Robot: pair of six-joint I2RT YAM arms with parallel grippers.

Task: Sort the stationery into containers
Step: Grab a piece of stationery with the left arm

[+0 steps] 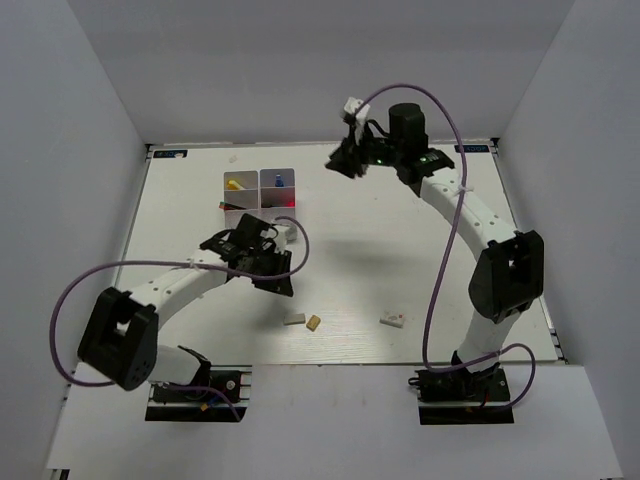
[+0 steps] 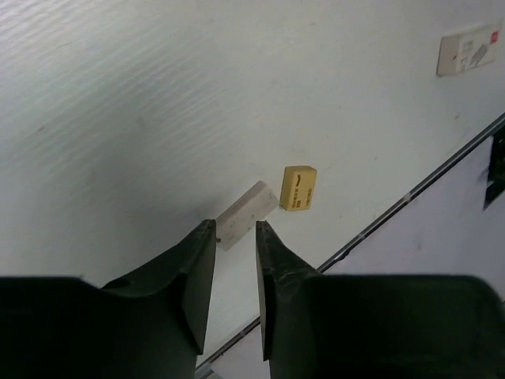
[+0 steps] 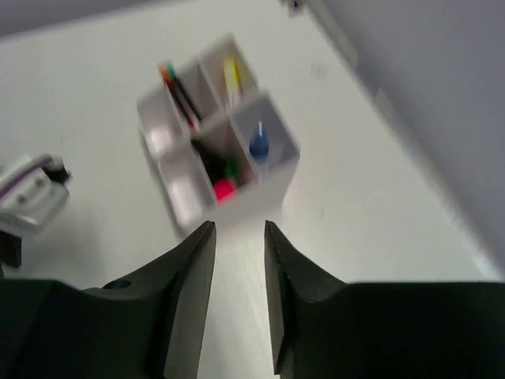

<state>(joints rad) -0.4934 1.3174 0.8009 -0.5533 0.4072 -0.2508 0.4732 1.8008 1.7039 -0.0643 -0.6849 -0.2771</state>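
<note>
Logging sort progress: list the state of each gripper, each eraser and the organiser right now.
left gripper: open, empty, poised over the pale eraser.
right gripper: open, empty, raised, facing the organiser.
pale eraser: loose on the table, unsorted.
tan eraser: loose beside it, not touching.
labelled eraser: loose, further off.
organiser: upright, partly filled.
glue bottle: upright in a compartment.
</note>
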